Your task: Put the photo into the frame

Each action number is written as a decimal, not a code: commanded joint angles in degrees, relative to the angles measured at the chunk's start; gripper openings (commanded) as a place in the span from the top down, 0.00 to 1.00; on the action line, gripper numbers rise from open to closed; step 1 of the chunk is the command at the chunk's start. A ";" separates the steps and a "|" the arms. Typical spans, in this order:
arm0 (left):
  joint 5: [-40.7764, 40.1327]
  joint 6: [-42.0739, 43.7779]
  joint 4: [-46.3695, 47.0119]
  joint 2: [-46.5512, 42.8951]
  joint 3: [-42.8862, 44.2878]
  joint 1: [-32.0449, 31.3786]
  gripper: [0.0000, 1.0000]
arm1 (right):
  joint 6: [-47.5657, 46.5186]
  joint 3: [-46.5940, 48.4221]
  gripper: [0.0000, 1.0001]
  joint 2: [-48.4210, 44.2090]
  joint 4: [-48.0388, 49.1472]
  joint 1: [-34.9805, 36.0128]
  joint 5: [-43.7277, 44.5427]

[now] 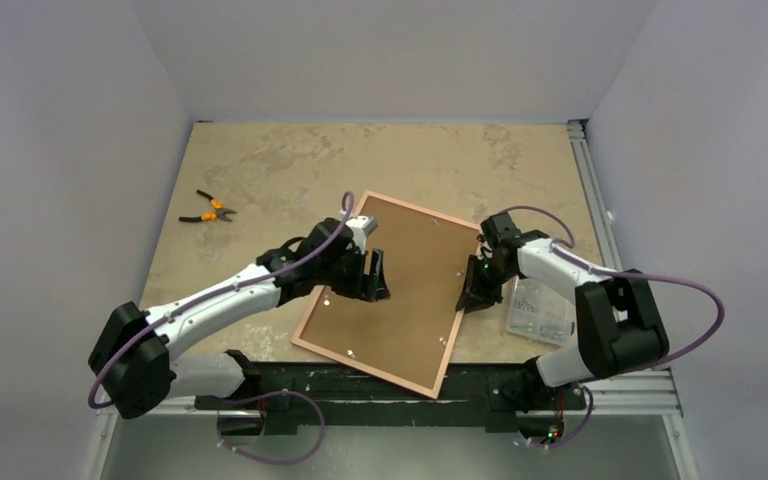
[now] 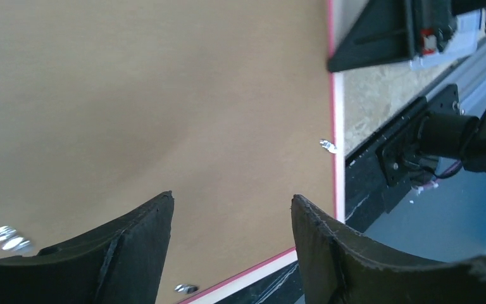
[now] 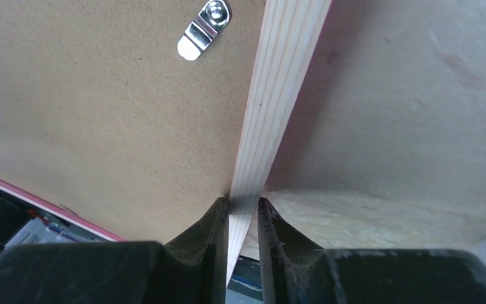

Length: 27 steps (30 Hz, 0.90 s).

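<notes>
From above, the frame [image 1: 360, 369] lies back-up and slanted at the tabletop's near edge, one corner past it. The brown backing board [image 1: 410, 300] sits in it, my left gripper [image 1: 375, 275] is over the board's left part, and my right gripper [image 1: 475, 295] is at the right rail; the photo is out of sight. My left wrist view shows those jaws wide apart above the board. My right wrist view shows the jaws narrow, pinching the frame's pale wooden rail near a metal clip [image 3: 204, 28].

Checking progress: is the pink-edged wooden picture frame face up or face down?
Face down: the pink-edged wooden picture frame shows its brown backing board and a silver turn clip upward.
</notes>
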 commanded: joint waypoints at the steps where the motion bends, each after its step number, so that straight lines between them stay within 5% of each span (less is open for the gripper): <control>1: 2.53 0.34 8.03 4.96 3.44 -4.65 0.34 | -2.15 3.53 0.86 5.58 9.55 0.43 -1.31; 13: 1.48 -4.11 18.21 23.42 11.63 -12.38 0.40 | -3.89 8.25 0.95 12.70 10.94 0.41 -1.51; 27: 3.81 -3.73 20.15 33.55 17.94 -16.58 0.81 | -3.69 7.39 1.00 14.34 11.98 -0.04 -1.51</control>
